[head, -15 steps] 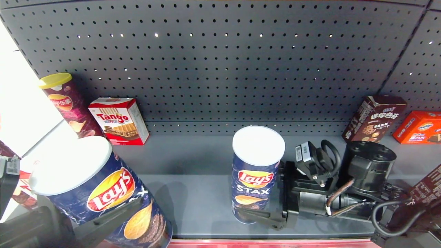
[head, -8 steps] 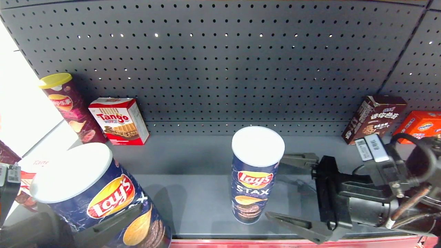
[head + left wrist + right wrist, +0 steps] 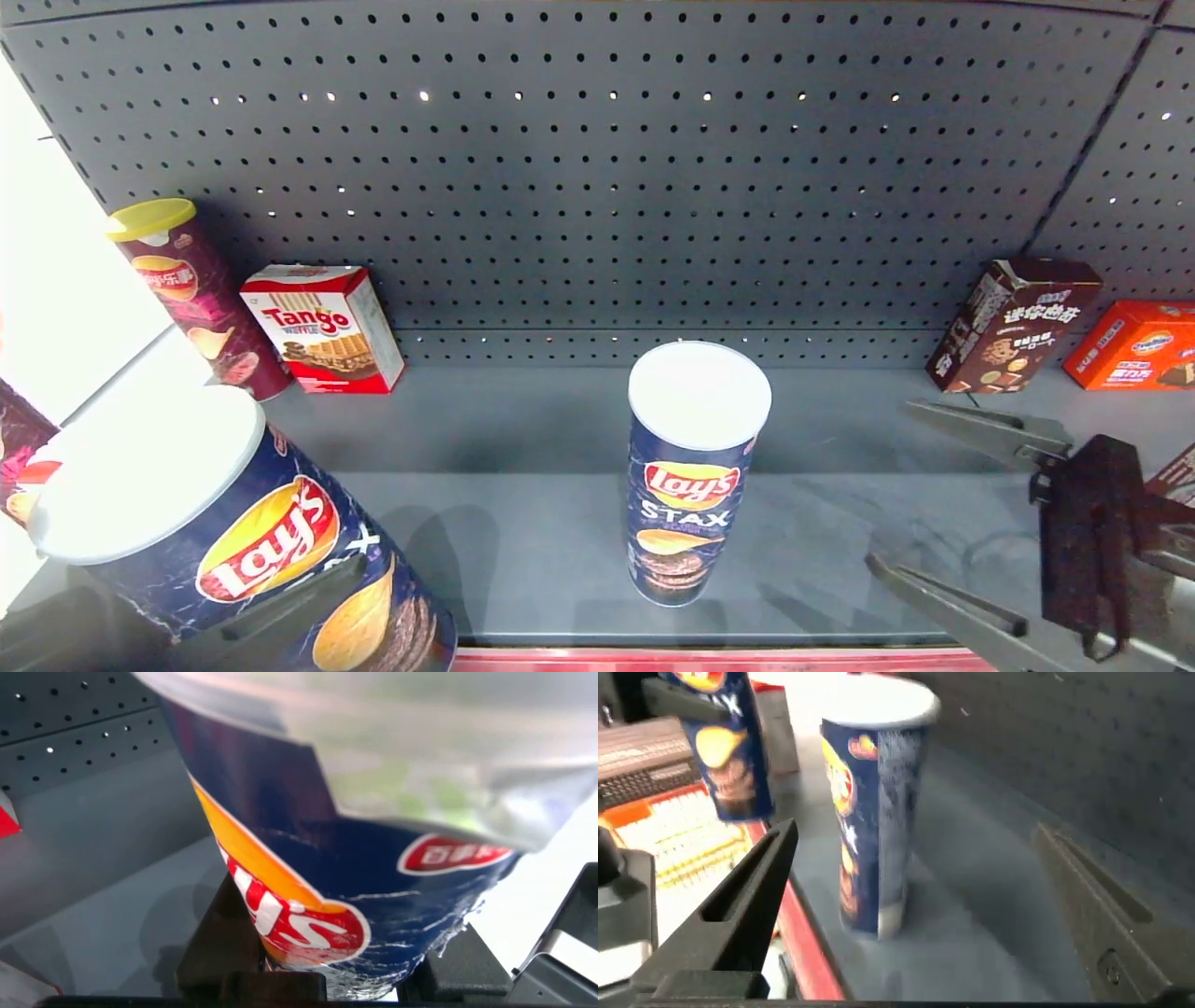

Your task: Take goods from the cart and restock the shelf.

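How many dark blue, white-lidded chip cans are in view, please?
2: one dark blue can upright on the grey shelf, centre; a second can tilted in the left gripper, front left.

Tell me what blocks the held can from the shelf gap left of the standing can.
Nothing visible: from the held can back, the shelf is bare between the wafer box and the standing can. The right gripper is right of that can.

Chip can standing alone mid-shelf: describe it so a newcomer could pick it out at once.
On the grey pegboard shelf, look mid-deck near the front edge. There stands an upright dark blue chip can with a white lid, touching nothing. Its twin can at far left is tilted and held in the left tool; the maroon can has a yellow lid.
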### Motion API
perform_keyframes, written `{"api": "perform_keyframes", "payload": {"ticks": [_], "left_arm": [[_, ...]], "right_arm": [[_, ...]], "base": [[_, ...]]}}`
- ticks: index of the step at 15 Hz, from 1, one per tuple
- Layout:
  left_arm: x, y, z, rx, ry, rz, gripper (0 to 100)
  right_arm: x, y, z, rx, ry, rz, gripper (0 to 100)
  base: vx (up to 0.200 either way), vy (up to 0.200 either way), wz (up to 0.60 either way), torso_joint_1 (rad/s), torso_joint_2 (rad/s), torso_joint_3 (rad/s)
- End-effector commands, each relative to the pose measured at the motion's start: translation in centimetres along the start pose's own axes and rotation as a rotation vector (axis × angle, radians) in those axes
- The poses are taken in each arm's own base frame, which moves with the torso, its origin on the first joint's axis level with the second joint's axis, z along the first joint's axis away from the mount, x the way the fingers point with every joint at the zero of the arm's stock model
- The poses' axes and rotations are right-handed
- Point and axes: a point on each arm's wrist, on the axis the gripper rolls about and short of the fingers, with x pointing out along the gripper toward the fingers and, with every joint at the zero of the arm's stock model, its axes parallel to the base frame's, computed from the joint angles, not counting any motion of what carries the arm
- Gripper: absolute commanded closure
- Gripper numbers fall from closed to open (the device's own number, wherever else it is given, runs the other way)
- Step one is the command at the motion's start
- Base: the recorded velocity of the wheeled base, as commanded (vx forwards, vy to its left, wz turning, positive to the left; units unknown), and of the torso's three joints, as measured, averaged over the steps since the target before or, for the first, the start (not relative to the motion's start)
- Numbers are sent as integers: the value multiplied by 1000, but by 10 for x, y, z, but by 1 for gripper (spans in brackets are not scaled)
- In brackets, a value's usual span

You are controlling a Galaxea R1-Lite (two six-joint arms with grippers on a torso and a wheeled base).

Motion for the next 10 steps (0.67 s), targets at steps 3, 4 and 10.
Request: {"api": "perform_keyframes", "payload": {"ticks": [3, 4, 10], "left_arm": [[-1, 0, 2, 2, -11, -4, 100], [-1, 0, 2, 4, -11, -4, 100], [-2, -1, 1, 7, -13, -5, 100]], "right_arm": [[-81, 31, -10, 11, 55, -111, 0], [-95, 38, -16, 20, 81, -126, 0], [-139, 56, -35, 88, 145, -221, 0]], "base": [[0, 0, 0, 0, 0, 0], [0, 0, 0, 0, 0, 0], [0, 0, 0, 0, 0, 0]]}}
